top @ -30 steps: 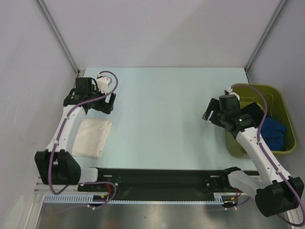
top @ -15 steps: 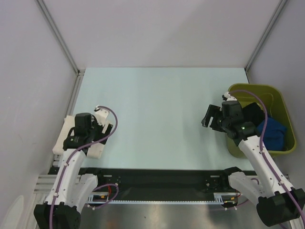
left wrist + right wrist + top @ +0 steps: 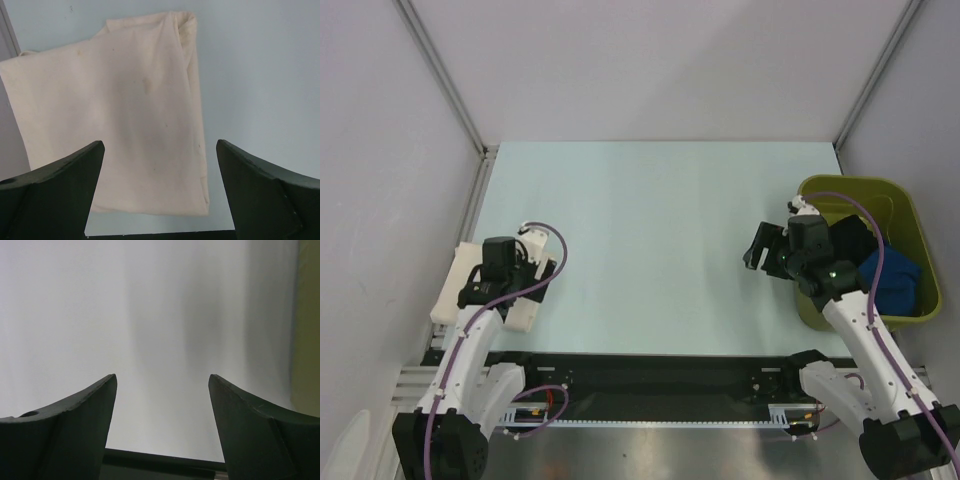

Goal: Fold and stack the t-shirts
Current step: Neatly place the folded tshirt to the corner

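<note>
**Jaws wide on both arms: 1 shirt folded, 2 waiting in the bin**

Left jaws stand wide apart and hold nothing. In the left wrist view they frame the cream t-shirt [image 3: 125, 115], which lies below them folded into a compact rectangle. From above, it sits at the near-left corner of the desk [image 3: 650, 200], partly hidden under the left arm. That corner reads as the stacking spot, since it is out of the way and leaves the middle of the desk for spreading the next garment. Whether the fingertips touch the cloth cannot be told.

Right jaws are slightly less wide and empty. They point at bare desk just beside the olive-green bin [image 3: 865, 183], whose wall shows as a strip at the right edge of the right wrist view. Inside the bin the blue t-shirt [image 3: 895, 285] and what looks like the black t-shirt [image 3: 850, 238] lie bunched together, unfolded.

By this layout, 1 of 3 shirts appears finished. The right arm is the nearer to the bin, so its open stance suits reaching in for the next one. With 2 soft garments tangled together, pulling 1 may drag the other along.
</note>
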Robot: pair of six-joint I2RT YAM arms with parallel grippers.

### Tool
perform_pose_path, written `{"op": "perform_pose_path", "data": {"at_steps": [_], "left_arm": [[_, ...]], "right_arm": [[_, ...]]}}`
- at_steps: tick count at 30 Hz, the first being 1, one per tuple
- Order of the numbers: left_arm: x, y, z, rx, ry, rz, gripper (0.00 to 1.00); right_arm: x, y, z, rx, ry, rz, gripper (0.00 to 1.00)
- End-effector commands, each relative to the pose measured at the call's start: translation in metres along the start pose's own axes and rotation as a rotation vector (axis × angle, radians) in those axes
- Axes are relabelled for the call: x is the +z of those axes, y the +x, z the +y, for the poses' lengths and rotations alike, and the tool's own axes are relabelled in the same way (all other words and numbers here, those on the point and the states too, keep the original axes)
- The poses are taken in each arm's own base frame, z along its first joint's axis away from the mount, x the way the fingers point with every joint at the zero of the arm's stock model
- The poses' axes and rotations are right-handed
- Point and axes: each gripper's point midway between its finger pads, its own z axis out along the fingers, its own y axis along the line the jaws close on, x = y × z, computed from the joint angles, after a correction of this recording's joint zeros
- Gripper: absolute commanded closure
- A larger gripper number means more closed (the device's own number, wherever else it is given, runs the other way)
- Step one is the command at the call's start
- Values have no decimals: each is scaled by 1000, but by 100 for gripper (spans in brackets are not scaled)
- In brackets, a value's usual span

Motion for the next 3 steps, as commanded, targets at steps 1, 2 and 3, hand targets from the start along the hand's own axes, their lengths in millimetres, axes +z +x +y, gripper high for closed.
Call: {"op": "perform_pose_path", "data": {"at_steps": [1, 2, 3], "left_arm": [[-5, -25, 5, -20, -15, -89, 0], [-5, -25, 8, -30, -32, -90, 0], [-6, -29, 12, -45, -49, -97, 0]], "right_arm": [[-4, -3, -2, -19, 3, -24, 20], [-5, -3, -3, -20, 4, -26, 20], [-5, -3, -4, -20, 6, -29, 20]]}}
